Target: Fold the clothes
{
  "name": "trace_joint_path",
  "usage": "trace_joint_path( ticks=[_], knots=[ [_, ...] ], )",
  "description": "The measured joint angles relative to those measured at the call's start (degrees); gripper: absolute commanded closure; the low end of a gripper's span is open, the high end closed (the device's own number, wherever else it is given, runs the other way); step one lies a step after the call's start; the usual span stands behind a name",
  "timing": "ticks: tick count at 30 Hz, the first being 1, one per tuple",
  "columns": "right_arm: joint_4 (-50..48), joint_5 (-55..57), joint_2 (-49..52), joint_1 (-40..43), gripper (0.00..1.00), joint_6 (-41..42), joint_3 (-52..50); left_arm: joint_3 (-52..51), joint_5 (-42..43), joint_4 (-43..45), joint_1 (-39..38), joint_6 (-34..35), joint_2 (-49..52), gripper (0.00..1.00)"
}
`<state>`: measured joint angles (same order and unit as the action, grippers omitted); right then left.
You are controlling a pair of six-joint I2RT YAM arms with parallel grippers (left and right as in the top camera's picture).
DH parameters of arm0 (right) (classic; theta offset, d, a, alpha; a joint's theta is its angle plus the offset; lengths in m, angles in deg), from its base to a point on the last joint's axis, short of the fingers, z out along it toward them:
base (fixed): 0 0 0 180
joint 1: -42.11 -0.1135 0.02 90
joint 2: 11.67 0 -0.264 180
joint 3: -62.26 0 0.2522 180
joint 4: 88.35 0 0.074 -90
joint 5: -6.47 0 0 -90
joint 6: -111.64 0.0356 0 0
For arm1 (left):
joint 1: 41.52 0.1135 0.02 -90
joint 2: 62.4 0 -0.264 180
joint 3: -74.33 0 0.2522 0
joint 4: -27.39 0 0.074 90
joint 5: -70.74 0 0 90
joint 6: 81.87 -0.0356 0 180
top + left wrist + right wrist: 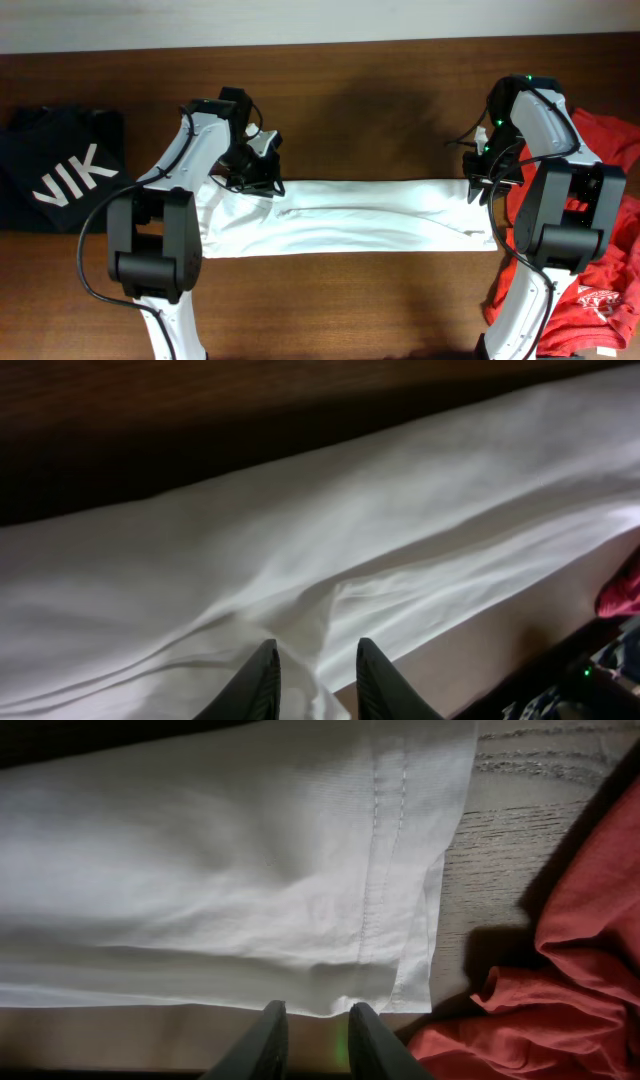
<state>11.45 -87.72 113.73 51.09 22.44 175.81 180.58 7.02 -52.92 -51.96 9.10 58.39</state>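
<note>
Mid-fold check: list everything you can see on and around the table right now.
white T-shirt: one, white, folded into a long strip across the middle of the table
black garment: one, black with white letters, at the table's left end
red-orange T-shirt: one, red-orange, crumpled at the right end, partly under the right arm
table: one, dark brown wood, beneath everything
left gripper: one, dark fingers, jaws apart over the strip's left part
right gripper: one, dark fingers, jaws apart at the strip's right hem corner
</note>
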Motion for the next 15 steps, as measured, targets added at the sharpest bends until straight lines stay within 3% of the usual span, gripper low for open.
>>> trace_joint_path(
  ticks=[10,15],
  knots=[
    [-0.04,0.0,0.0,0.0,0.75,0.02,0.0,0.72,-6.29,-4.72,2.51,2.12,-11.58,0.9],
    [-0.17,0.0,0.0,0.0,0.75,0.0,0.0,-1.51,-8.2,-8.39,-0.11,2.6,-14.1,0.91]
  ],
)
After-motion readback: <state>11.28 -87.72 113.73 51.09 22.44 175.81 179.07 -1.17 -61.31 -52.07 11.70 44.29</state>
